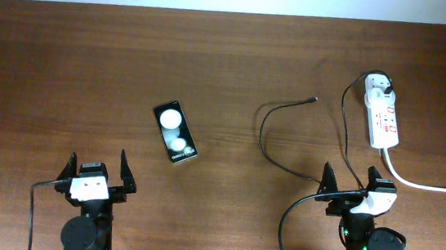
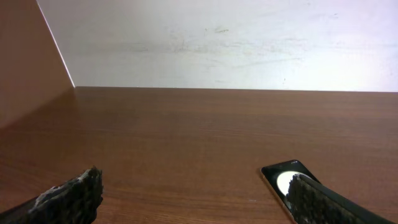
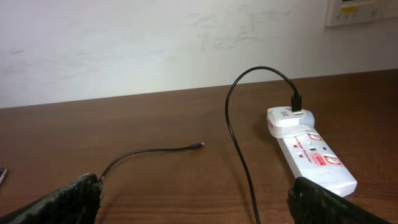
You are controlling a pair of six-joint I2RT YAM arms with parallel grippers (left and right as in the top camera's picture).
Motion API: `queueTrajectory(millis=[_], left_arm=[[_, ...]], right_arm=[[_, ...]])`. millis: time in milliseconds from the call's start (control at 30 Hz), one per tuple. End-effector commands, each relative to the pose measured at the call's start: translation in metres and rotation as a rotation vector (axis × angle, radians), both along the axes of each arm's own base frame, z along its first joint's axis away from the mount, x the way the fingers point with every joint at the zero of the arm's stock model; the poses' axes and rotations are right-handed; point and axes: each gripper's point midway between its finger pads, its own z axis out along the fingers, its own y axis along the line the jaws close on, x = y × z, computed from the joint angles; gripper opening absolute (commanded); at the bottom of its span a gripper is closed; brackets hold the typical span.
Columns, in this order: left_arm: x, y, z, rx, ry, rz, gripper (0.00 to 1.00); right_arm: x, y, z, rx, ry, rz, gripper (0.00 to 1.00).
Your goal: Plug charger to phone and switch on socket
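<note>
One view, overhead, clearly shows phone, charger and socket together.

Charger cable from socket, tip loose

There are one phone, one charger, one socket, one thick white cord and two grippers: left gripper, right gripper.
</note>
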Motion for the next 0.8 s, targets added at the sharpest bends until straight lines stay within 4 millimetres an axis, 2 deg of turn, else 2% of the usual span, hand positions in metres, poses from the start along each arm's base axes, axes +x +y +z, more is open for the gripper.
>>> queueTrajectory(millis=[0, 433, 533, 767], left_arm=[[0.000, 0.001, -0.001, 0.015, -0.004, 0.000, 0.99], [0.000, 0.001, -0.001, 0.015, -0.004, 0.000, 0.99], [-0.002, 0.012, 0.003, 0.018, -0.017, 0.068, 0.99], [-0.002, 0.012, 0.001, 0.019, -0.008, 0.068, 0.99]], right_arm=[[0.000, 0.002, -0.002, 0.000, 0.003, 0.006, 0.99], [0.000, 0.002, -0.002, 0.000, 0.003, 0.006, 0.99], [0.000, 0.002, -0.002, 0.000, 0.003, 0.006, 0.99], [0.000, 0.002, -0.002, 0.000, 0.003, 0.006, 0.99]])
